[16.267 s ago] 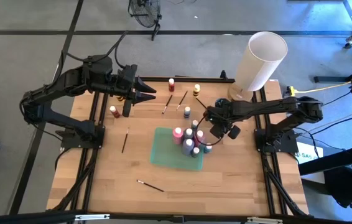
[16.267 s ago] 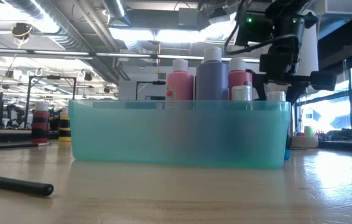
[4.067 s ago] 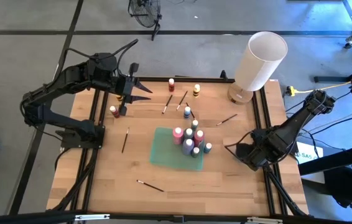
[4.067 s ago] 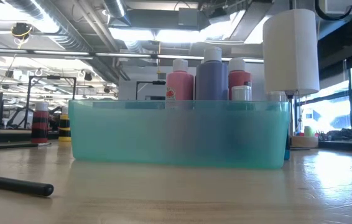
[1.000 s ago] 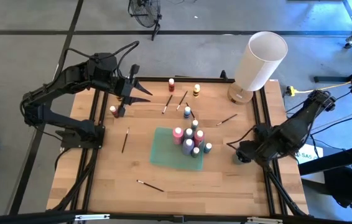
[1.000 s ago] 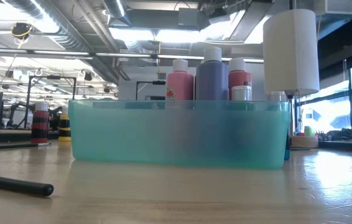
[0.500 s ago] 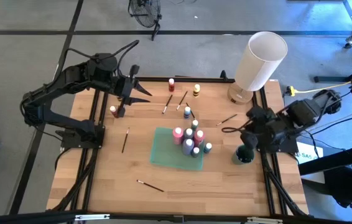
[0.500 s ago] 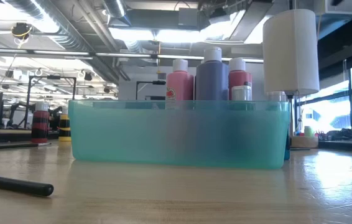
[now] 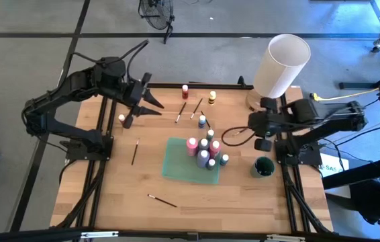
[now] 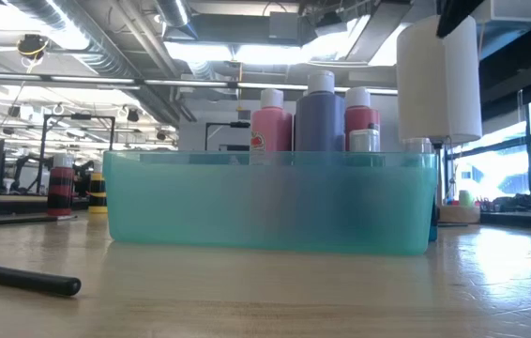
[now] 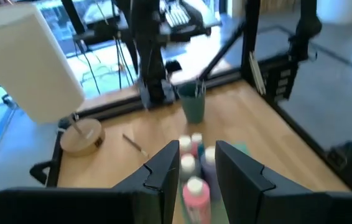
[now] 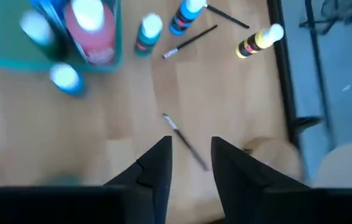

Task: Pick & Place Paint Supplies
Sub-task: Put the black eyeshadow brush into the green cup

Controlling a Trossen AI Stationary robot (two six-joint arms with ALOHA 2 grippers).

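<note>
The job is partly done. The tray (image 9: pixel 173 165) sits mid-table with five bottles standing in it, bunched toward its right side, as far as I can count from above: a pink one (image 9: pixel 191 143), a red one (image 9: pixel 215 146), a purple one (image 9: pixel 203 156) and two smaller ones.

Six bottles are not in yet:
- a blue one (image 9: pixel 224 159) just beside the tray's right side
- a teal one (image 9: pixel 210 134) just behind the tray's back edge
- another blue one (image 9: pixel 202 121) farther back
- a yellow one (image 9: pixel 212 97) and a red one (image 9: pixel 185 89) near the back edge
- one (image 9: pixel 121 118) near the left edge

I count at least five brushes lying loose:
- two (image 9: pixel 180 112) near the back edge
- one (image 9: pixel 135 151) left of the tray
- one (image 9: pixel 162 200) near the front edge
- one (image 12: pixel 185 143) below my right gripper

A green cup (image 9: pixel 264 167) stands near the right edge. It seems to hold something dark, but I cannot tell what.

My right gripper (image 9: pixel 249 128) hangs over the table's right half, between the tray and the back right corner. Its fingers are apart, with that brush lying on the wood under the gap, not grasped. My left gripper (image 9: pixel 151 104) hovers near the back left corner, close to the lone bottle, fingers apart and holding nothing.

I judge about half the bottles are placed and almost all the brushes are left
</note>
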